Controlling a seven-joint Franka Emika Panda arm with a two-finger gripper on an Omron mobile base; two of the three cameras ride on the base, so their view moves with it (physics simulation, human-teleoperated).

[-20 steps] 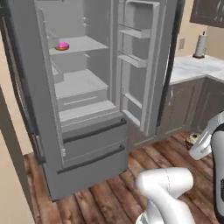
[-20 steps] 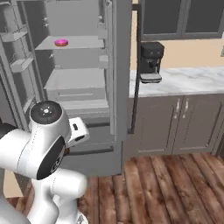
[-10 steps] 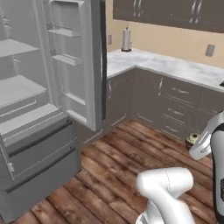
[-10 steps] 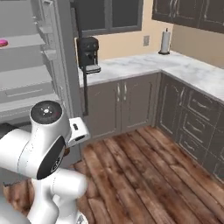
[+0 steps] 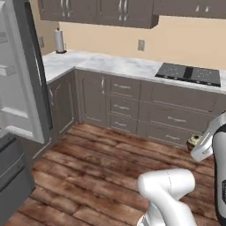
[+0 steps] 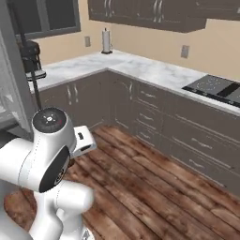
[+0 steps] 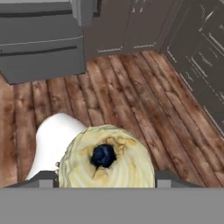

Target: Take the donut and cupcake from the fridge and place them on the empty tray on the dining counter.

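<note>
At the left edge of the left base view, the fridge stands with its door open, beside grey lower cabinets under a marble worktop and above a wood-plank floor. Judged step: transport of the first item, with the base facing the cabinet run and not the shelves. The next move calls for driving on to the dining counter, locating the tray, then lowering the load flat inside its rim before release; the donut remains to be fetched. The cupcake sits in the gripper, its cream top facing the hand camera, above the floor. The fingers are spread moderately wide, one at each side of the cupcake, pinching it.
</note>
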